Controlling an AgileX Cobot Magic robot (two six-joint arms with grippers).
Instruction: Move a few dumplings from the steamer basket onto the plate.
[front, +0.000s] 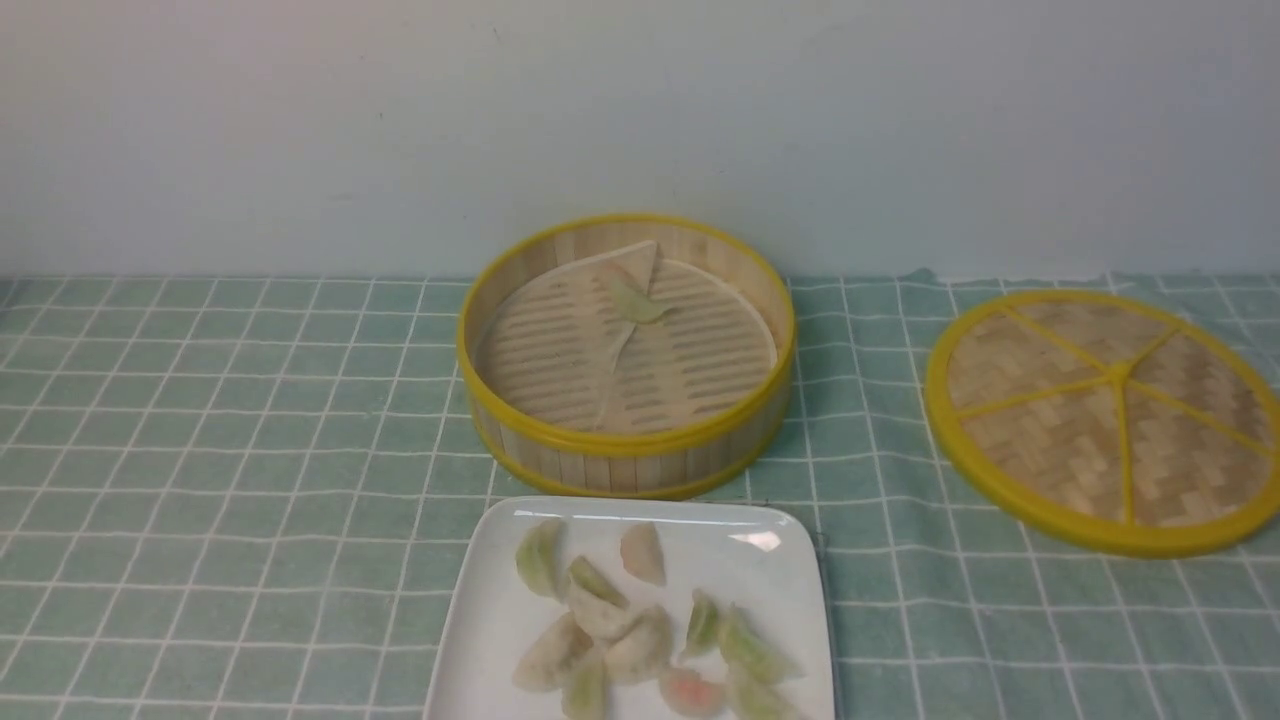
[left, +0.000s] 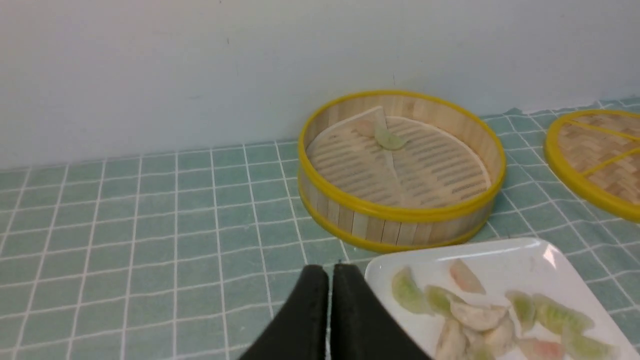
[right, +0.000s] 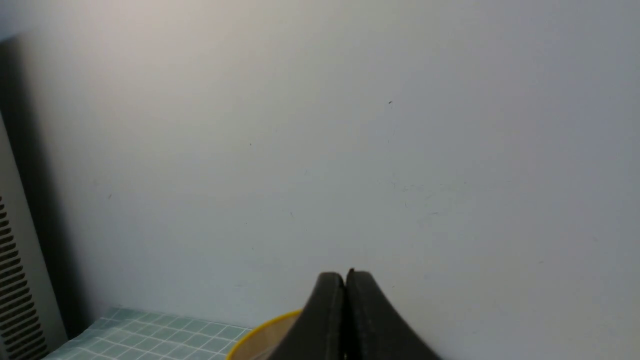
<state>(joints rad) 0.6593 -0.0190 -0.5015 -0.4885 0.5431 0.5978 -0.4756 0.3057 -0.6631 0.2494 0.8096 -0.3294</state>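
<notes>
The steamer basket (front: 625, 445) stands mid-table with one pale green dumpling (front: 633, 298) and a pinkish one beside it on its folded liner. The white plate (front: 490, 610) lies in front of it and holds several dumplings (front: 600, 610). Neither gripper shows in the front view. In the left wrist view my left gripper (left: 329, 272) is shut and empty, raised well above the table, with the basket (left: 400, 215) beyond. In the right wrist view my right gripper (right: 345, 276) is shut and empty, raised facing the wall, with a yellow rim (right: 260, 327) below it.
The flat woven lid (front: 1110, 420) lies on the table to the right of the basket. A green checked cloth (front: 220, 450) covers the table. A pale wall stands close behind. A grey slatted panel (right: 15, 300) shows at the edge of the right wrist view.
</notes>
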